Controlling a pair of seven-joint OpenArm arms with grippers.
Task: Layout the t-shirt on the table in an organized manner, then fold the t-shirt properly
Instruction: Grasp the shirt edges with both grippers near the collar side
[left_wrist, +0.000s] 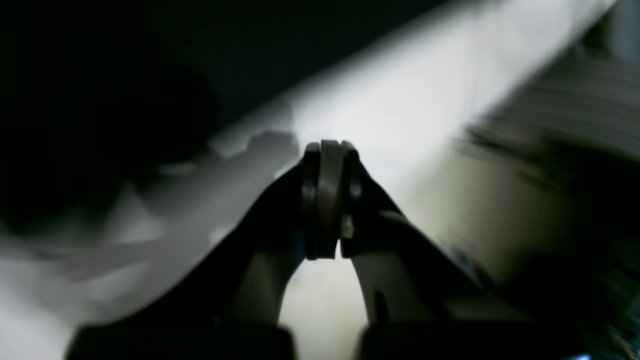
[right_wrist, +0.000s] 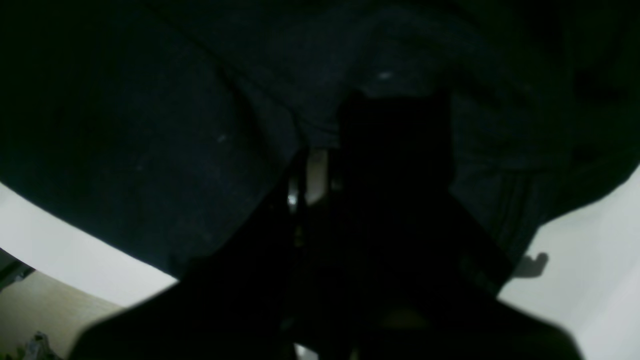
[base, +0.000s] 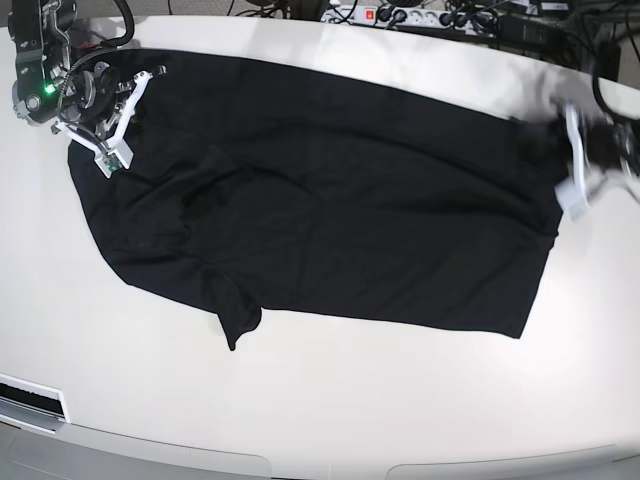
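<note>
The black t-shirt (base: 330, 215) lies spread across the white worktop (base: 330, 400), mostly flat, 1 sleeve sticking out toward the near edge and some rumpling near the collar end. By this, the layout step looks nearly done and no fold has been made. The right gripper (base: 110, 150) sits at the shirt's upper corner on the base view's left, fingers shut and empty above the t-shirt fabric. The left gripper (left_wrist: 327, 200) is blurred at the opposite end; its fingers are pressed together, and nothing shows between them
</note>
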